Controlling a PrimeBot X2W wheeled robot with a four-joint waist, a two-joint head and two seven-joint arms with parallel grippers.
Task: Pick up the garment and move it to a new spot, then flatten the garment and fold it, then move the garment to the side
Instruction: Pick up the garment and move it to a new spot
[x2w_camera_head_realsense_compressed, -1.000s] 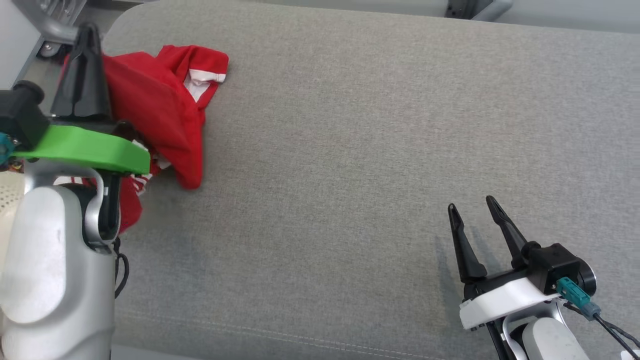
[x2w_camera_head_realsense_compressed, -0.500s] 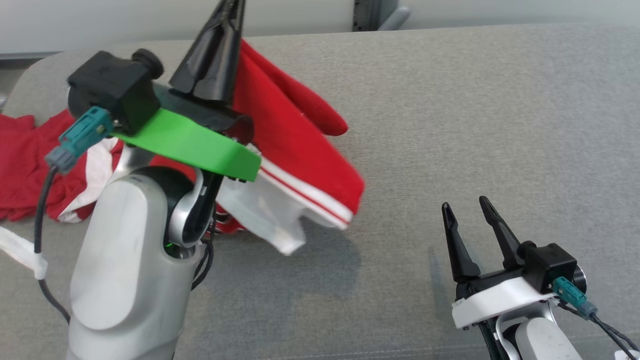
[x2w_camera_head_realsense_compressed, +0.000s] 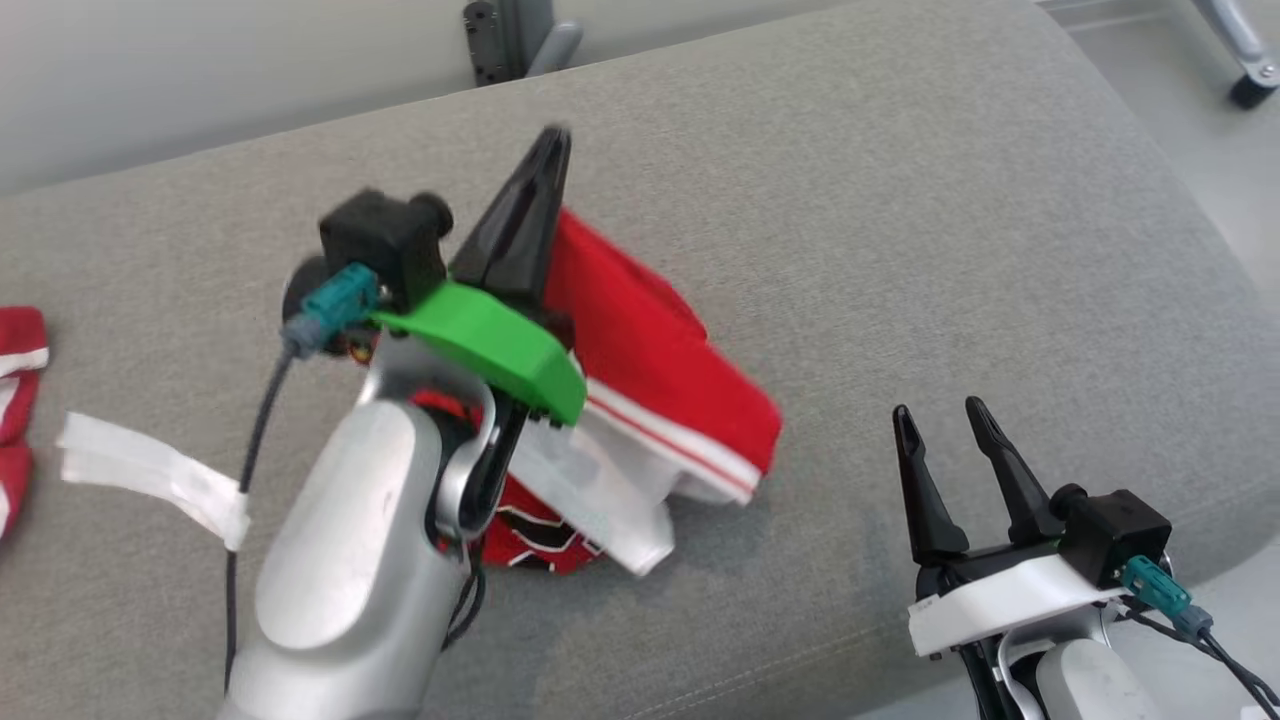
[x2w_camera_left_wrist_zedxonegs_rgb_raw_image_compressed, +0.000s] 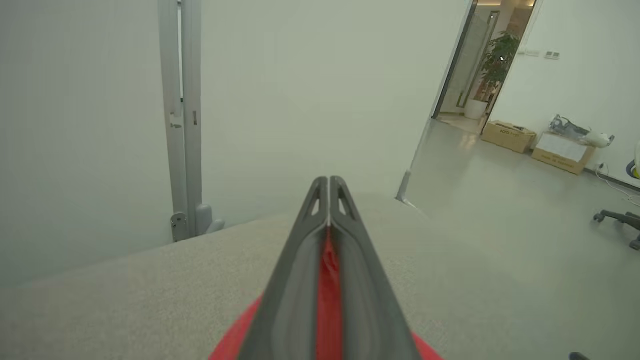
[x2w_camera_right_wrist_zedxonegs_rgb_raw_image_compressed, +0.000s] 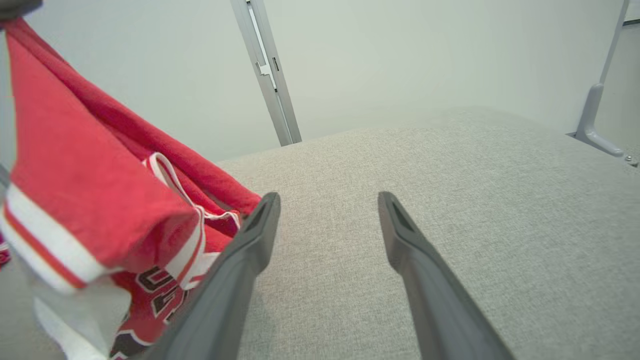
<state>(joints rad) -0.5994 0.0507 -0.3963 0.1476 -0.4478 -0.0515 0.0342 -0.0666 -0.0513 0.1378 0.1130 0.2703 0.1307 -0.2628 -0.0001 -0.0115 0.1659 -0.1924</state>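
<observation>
The garment (x2w_camera_head_realsense_compressed: 650, 360) is red with white stripes and dark lettering. It hangs from my left gripper (x2w_camera_head_realsense_compressed: 553, 140), which is shut on its upper edge and raised above the grey padded surface (x2w_camera_head_realsense_compressed: 900, 200). Its lower folds droop close to the surface under my left forearm. In the left wrist view, red cloth (x2w_camera_left_wrist_zedxonegs_rgb_raw_image_compressed: 327, 280) shows pinched between the closed fingers of that gripper (x2w_camera_left_wrist_zedxonegs_rgb_raw_image_compressed: 328, 180). My right gripper (x2w_camera_head_realsense_compressed: 940, 412) is open and holds nothing, low at the front right. In the right wrist view the garment (x2w_camera_right_wrist_zedxonegs_rgb_raw_image_compressed: 75, 190) hangs to the left of that gripper (x2w_camera_right_wrist_zedxonegs_rgb_raw_image_compressed: 328, 197).
More red and white cloth (x2w_camera_head_realsense_compressed: 15, 380) lies at the far left edge of the surface. The surface rounds off at the right, with floor (x2w_camera_head_realsense_compressed: 1200, 110) beyond. A metal post (x2w_camera_head_realsense_compressed: 510, 40) stands behind the back edge. Boxes (x2w_camera_left_wrist_zedxonegs_rgb_raw_image_compressed: 510, 135) and a chair base (x2w_camera_left_wrist_zedxonegs_rgb_raw_image_compressed: 620, 220) stand farther off.
The head camera has turned. My left gripper has lifted the garment off the surface's left end and carried it rightward towards the middle. The right gripper has stayed open but moved rightward.
</observation>
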